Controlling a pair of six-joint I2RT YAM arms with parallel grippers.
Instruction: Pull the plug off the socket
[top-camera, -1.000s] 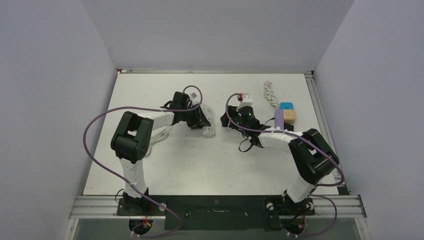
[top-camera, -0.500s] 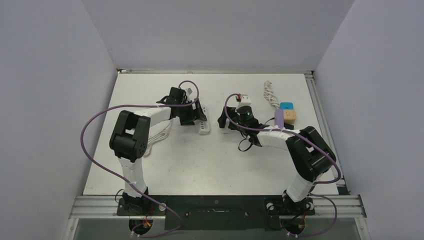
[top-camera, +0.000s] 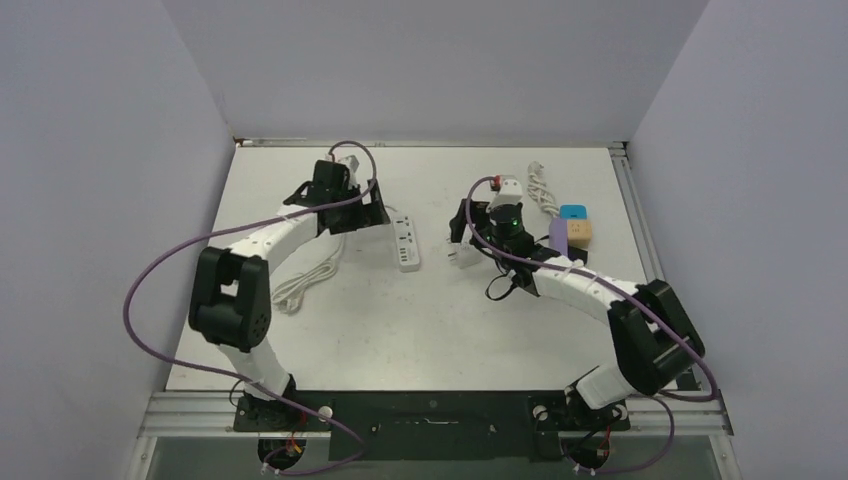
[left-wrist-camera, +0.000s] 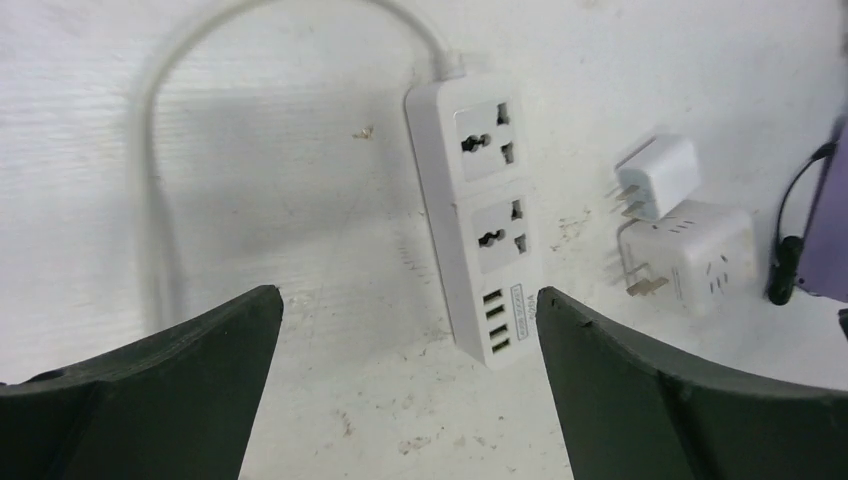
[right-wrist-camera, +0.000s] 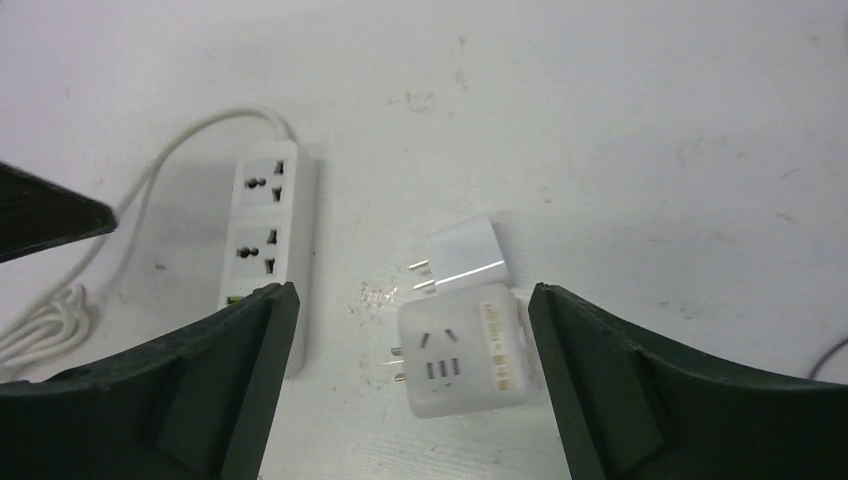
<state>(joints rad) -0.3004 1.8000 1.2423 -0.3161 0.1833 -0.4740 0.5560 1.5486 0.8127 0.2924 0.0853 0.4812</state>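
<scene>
The white power strip socket (top-camera: 407, 240) lies flat on the table, its outlets empty (left-wrist-camera: 480, 250) (right-wrist-camera: 265, 230). The plug, a white cube with metal prongs (right-wrist-camera: 465, 365), lies apart from it to the right (top-camera: 460, 254) (left-wrist-camera: 690, 255). A small white adapter (right-wrist-camera: 465, 255) rests beside the cube. My left gripper (left-wrist-camera: 410, 400) is open, just left of the strip's cord end and holding nothing (top-camera: 370, 212). My right gripper (right-wrist-camera: 413, 390) is open with the cube lying below its fingers, untouched (top-camera: 465, 225).
The strip's white cord (top-camera: 300, 285) coils at the left. A bundled white cable (top-camera: 540, 190), a blue block (top-camera: 573, 212), a tan block (top-camera: 580, 231) and a purple piece (top-camera: 558, 236) sit at the back right. A black cable (top-camera: 495, 290) lies near the right arm.
Both grippers have opened. The left one let go of the strip and drew back to the left. The right one released the plug and backed off slightly.
</scene>
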